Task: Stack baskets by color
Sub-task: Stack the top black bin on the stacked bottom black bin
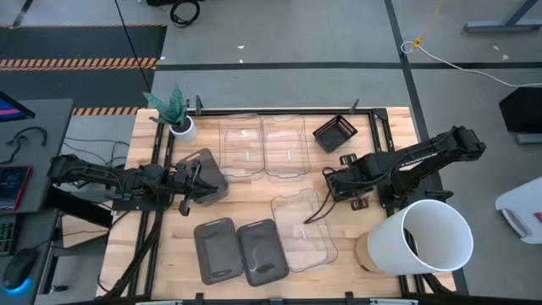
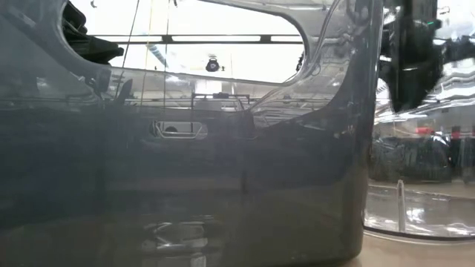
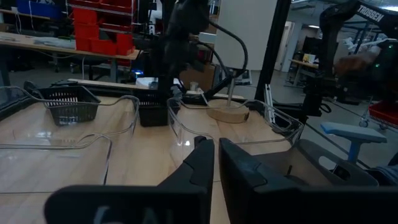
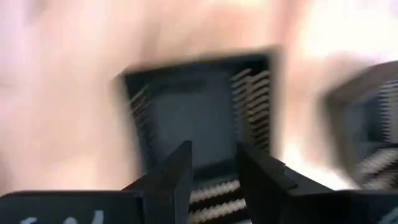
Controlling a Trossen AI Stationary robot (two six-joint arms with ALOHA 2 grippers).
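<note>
My right gripper [image 1: 334, 180] points down, open, over a black slatted basket [image 4: 205, 112]; its fingers stand above the basket's near wall, and this blurred view shows no touch. A second black basket [image 1: 334, 132] stands just beyond. My left gripper [image 1: 201, 185] lies level at the table's left, its fingers [image 3: 199, 168] shut to a slit with nothing between them. A dark grey basket [image 1: 209, 172] lies by it. Two more grey baskets [image 1: 237, 252] rest side by side near the front edge. A clear basket [image 1: 303, 229] lies beside them, and two more clear baskets [image 1: 264, 146] at the far middle. Whether my left gripper and the dark grey basket touch I cannot tell.
A big white bucket [image 1: 428, 237] lies at the front right, by the right arm's base. A small white plant pot [image 1: 180, 127] stands at the far left corner. In the low view a grey basket wall [image 2: 185, 185] fills most of the picture.
</note>
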